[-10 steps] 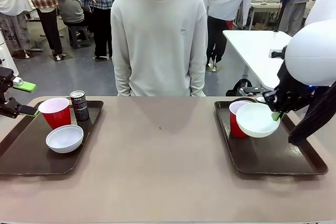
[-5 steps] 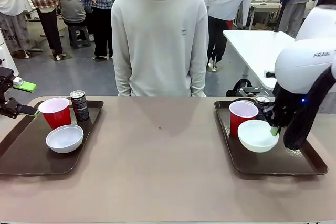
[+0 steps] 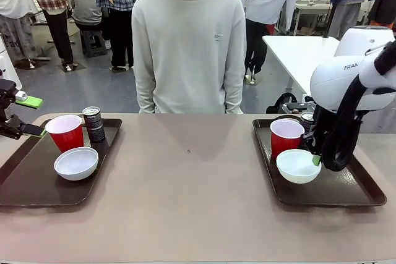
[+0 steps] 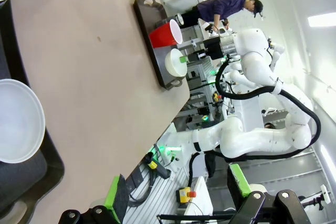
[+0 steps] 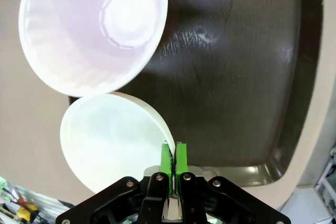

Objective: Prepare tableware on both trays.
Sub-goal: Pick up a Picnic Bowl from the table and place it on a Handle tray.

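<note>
Right end effector (image 5: 171, 157) clenched on bowl (image 3: 298, 166) rim, low over right tray (image 3: 346, 194). Seat flat b4 releasing, w/o bumping cup (image 3: 287, 136).

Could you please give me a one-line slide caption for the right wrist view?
Right claw pinching the white bowl's rim over the right tray, beside the red cup.

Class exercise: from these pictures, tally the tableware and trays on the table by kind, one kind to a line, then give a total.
Red cups: 2, left tray, right tray
White bowls: 2, left, right
Drink cans: 2, left, right, partly hidden behind the arm
Brown trays: 2, left, right
Total: 8
</note>
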Robot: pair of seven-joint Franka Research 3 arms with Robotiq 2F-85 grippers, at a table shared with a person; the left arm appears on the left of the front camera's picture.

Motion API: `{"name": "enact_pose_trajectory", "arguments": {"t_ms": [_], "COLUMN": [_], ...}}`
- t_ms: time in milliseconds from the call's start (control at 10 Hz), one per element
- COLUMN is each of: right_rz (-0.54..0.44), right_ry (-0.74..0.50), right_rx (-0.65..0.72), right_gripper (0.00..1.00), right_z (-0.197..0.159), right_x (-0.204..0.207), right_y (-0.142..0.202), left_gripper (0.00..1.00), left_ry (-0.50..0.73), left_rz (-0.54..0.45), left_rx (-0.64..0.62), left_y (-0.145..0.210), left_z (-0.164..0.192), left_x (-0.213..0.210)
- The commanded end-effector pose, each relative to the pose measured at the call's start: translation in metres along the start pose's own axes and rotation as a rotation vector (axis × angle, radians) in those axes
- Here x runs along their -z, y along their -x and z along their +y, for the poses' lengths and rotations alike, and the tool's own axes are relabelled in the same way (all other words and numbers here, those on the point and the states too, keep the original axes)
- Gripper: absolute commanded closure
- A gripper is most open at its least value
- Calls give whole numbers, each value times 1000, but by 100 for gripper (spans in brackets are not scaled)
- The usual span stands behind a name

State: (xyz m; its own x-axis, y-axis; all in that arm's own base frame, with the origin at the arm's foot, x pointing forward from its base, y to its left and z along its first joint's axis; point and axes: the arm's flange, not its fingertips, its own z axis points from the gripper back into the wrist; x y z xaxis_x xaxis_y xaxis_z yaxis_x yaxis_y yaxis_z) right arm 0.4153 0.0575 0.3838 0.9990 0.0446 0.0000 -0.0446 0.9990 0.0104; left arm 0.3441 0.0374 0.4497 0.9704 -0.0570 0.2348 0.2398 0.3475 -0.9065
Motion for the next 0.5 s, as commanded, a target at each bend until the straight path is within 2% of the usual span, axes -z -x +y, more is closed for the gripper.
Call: {"name": "enact_pose_trajectory", "arguments": {"t_ms": [0,200,300,400], "right_rz": [-26,-66,-62,-77], "right_ry": [-2,-8,0,27], "right_rx": [-35,-109,-141,-161], "right_gripper": [96,96,88,36], "right_z": [-6,-9,-7,-8], "right_x": [9,15,14,9], "right_y": [-8,-11,-8,-5], "left_gripper": [0,0,0,0], "left_ry": [7,7,7,7], "left_rz": [2,2,2,2], "left_rx": [4,4,4,4], "left_y": [-2,-2,-2,-2], "left_z": [-1,-1,-1,-1], "left_x": [-1,-1,-1,-1]}}
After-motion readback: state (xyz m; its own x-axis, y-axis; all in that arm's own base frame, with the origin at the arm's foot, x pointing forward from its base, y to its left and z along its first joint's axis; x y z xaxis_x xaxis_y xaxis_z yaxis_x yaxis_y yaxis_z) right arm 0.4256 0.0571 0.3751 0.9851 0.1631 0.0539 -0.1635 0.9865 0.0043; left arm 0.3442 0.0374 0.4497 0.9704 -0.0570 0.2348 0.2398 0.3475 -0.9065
